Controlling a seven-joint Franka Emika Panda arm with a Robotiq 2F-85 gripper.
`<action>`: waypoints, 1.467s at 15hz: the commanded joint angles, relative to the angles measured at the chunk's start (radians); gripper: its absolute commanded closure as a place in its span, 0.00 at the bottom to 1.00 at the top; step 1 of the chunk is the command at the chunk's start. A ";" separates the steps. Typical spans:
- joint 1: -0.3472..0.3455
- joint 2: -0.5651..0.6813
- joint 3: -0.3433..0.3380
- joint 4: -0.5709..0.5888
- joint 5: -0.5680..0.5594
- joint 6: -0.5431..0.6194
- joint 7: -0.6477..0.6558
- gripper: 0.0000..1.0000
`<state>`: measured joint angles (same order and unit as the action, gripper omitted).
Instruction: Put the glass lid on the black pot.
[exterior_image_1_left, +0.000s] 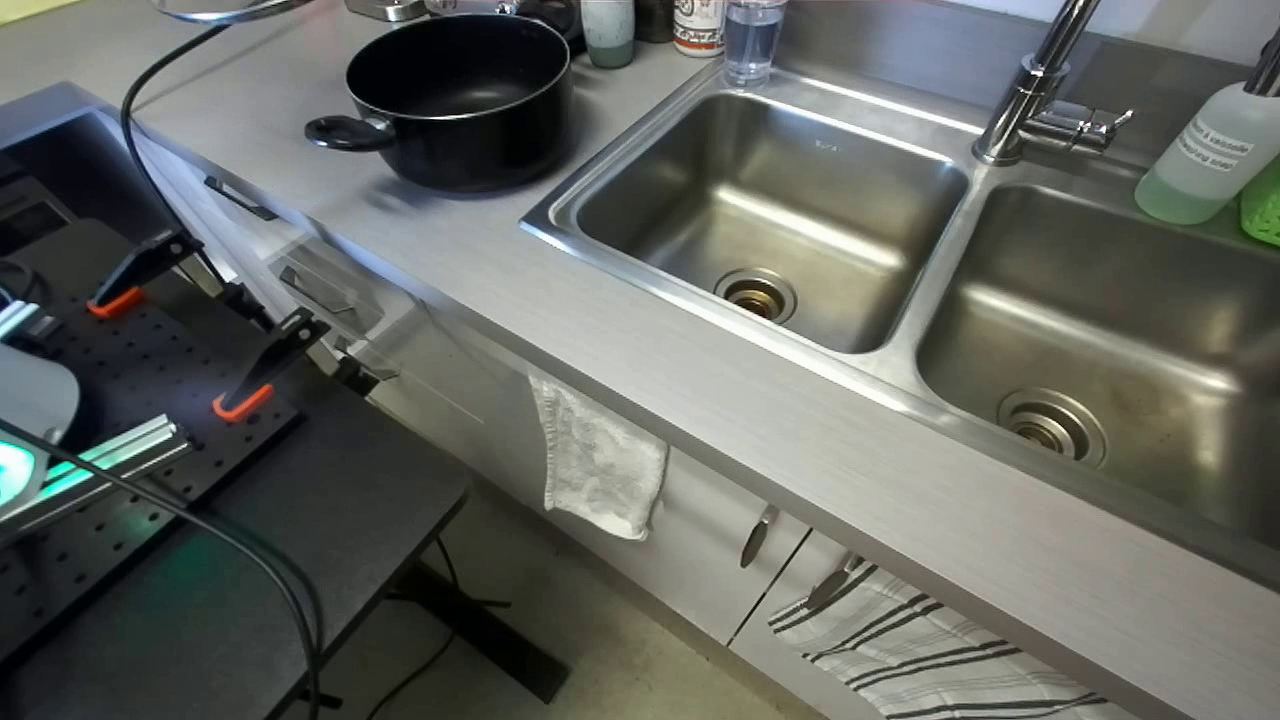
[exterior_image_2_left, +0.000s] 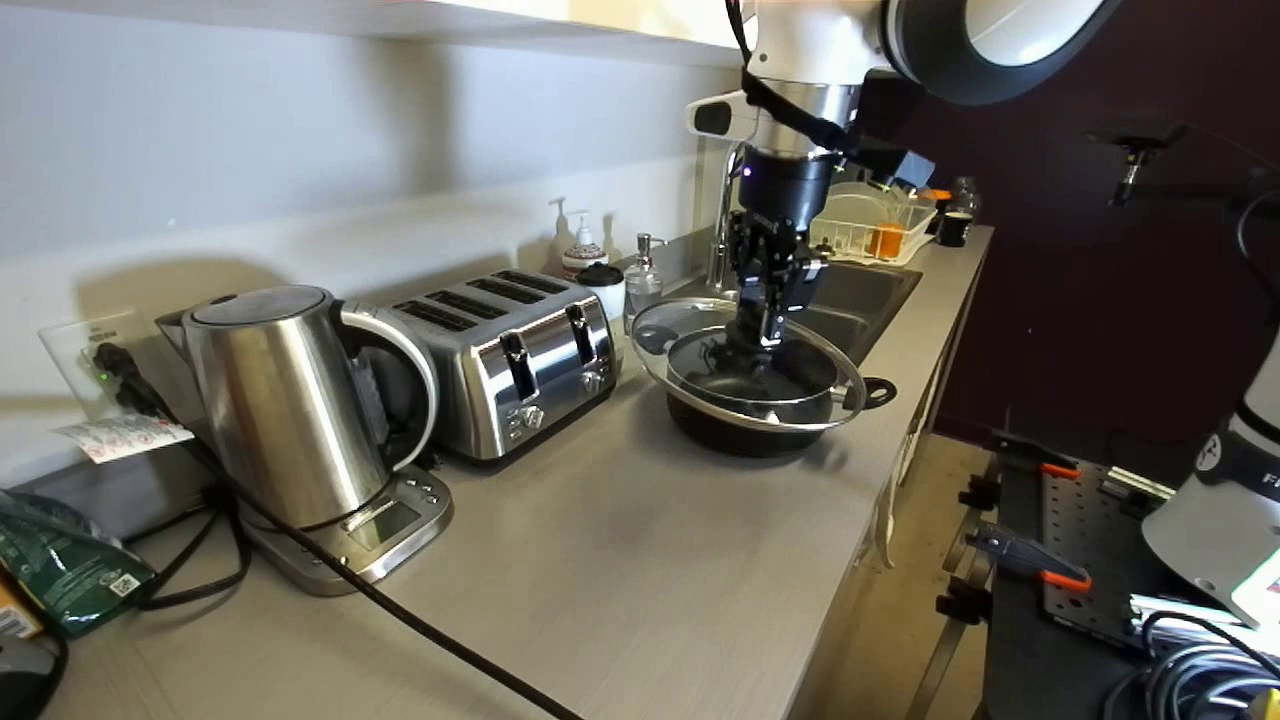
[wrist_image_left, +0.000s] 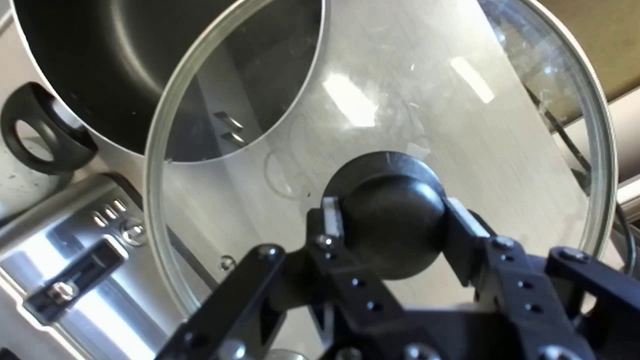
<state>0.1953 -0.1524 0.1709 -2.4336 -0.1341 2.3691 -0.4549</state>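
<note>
The black pot (exterior_image_1_left: 465, 140) stands on the counter beside the sink, its inside uncovered. It also shows in the wrist view (wrist_image_left: 95, 65) at upper left and in an exterior view (exterior_image_2_left: 740, 435) behind and below the lid. The clear glass lid (exterior_image_2_left: 750, 385) hangs in the air, roughly level. Only part of its rim (exterior_image_1_left: 225, 15) shows at the upper left edge in an exterior view, apart from the pot. In the wrist view the lid (wrist_image_left: 400, 120) overlaps only part of the pot. My gripper (wrist_image_left: 397, 217) is shut on its dark knob; it also shows from outside (exterior_image_2_left: 768, 335).
A toaster (exterior_image_2_left: 520, 360) and a kettle (exterior_image_2_left: 290, 410) stand along the wall. A double sink (exterior_image_1_left: 770, 220) with a faucet (exterior_image_1_left: 1040, 110) lies beside the pot. Bottles and a jar stand behind. A black cable (exterior_image_2_left: 420, 625) crosses the counter.
</note>
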 joint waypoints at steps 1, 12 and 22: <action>-0.036 -0.011 -0.045 0.051 0.007 -0.059 0.046 0.75; -0.163 0.079 -0.151 0.109 -0.007 -0.066 0.172 0.75; -0.208 0.256 -0.179 0.189 0.021 -0.045 0.238 0.75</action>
<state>-0.0110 0.0580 -0.0080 -2.2998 -0.1341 2.3383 -0.2372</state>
